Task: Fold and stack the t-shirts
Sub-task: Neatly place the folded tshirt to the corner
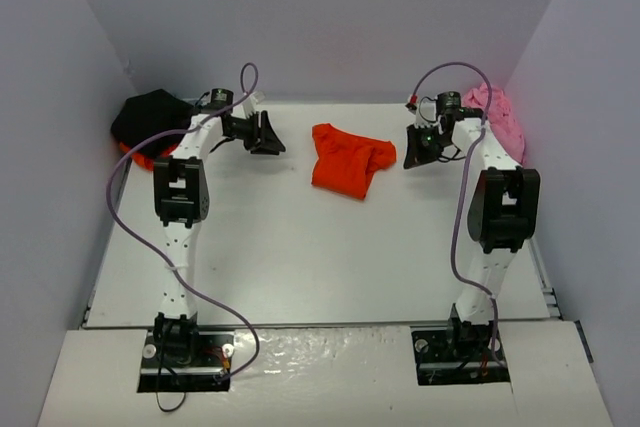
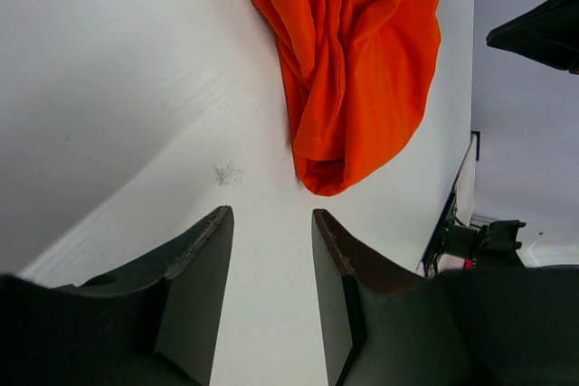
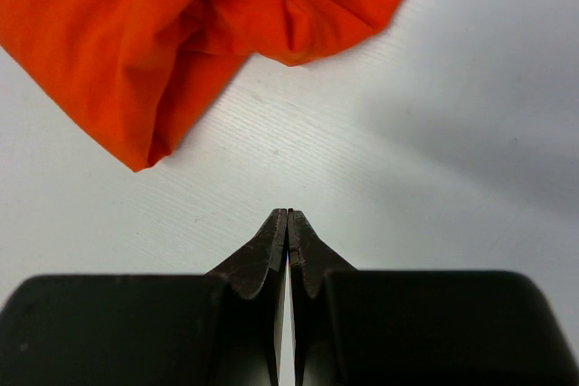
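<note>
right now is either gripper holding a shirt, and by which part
Nothing is held. The left gripper is open, the right gripper shut empty; the orange shirt lies apart from both.

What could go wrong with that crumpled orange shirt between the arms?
The orange shirt is bunched, so the left fingers, open and empty, might pinch several layers instead of one edge. The right fingers are shut; unless they open first they would probably just push the cloth. The pink shirt sits beside the right arm and could get snagged.
</note>
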Motion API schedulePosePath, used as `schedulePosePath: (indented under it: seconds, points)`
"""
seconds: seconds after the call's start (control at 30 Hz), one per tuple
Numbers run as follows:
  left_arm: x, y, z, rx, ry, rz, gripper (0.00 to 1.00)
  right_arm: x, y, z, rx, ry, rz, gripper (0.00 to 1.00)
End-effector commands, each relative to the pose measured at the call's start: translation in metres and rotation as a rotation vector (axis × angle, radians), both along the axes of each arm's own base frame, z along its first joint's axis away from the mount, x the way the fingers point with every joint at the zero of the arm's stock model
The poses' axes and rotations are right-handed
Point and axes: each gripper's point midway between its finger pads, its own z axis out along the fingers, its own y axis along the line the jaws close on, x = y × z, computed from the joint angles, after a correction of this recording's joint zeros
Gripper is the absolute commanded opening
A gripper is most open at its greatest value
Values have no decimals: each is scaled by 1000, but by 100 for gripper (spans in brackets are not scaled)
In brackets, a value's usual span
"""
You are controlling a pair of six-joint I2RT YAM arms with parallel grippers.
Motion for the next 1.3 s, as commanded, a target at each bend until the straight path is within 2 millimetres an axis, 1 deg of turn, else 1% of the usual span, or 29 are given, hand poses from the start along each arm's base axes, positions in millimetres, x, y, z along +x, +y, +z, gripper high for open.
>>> schedulePosePath:
  seconds: [0.0,0.2,0.23,0.3,0.4,0.43,0.47,0.53,0.6,0.7,0.77,0.97,1.0,1.07,1.1,1.13,1.2,1.27]
  points:
    - [5,-15,40,-39,-109,-57,37,2,-3,10,4,-22,-22,0]
    - [13,-36,30,-115,-68,-78,38,9,-7,-10,-26,22,-55,0]
    - [14,-38,26,-124,-67,-82,38,11,-9,-11,-37,22,-64,0]
    - [13,-42,25,-149,-50,-88,38,16,-13,-20,-79,34,-91,0]
    - [15,-41,21,-159,-35,-82,38,22,-14,-50,-115,106,-108,0]
    - [14,-42,19,-167,-32,-86,38,28,-12,-50,-132,98,-108,0]
    - [15,-41,19,-169,-24,-81,38,26,-13,-59,-136,122,-106,0]
    - [16,-40,20,-176,-28,-79,38,31,-6,-78,-151,158,-97,0]
    - [17,-38,21,-187,-18,-71,38,34,-3,-92,-177,188,-88,0]
    - [21,-36,23,-206,-15,-65,39,41,15,-108,-183,216,-48,0]
    - [22,-37,24,-216,-14,-64,40,45,31,-121,-193,236,-10,0]
    - [30,-37,23,-259,1,-49,42,44,75,-141,-193,253,92,0]
    - [31,-37,23,-275,5,-51,43,44,81,-143,-192,253,104,0]
    - [33,-40,24,-310,51,-39,51,46,91,-141,-192,241,120,0]
    - [33,-41,25,-332,18,-63,52,47,93,-139,-192,234,125,0]
    - [35,-42,26,-355,41,-55,49,48,96,-139,-190,230,128,0]
    - [41,-43,25,-380,18,-46,43,46,101,-140,-187,230,136,0]
    - [44,-43,15,-388,54,-36,46,44,104,-143,-193,236,141,0]
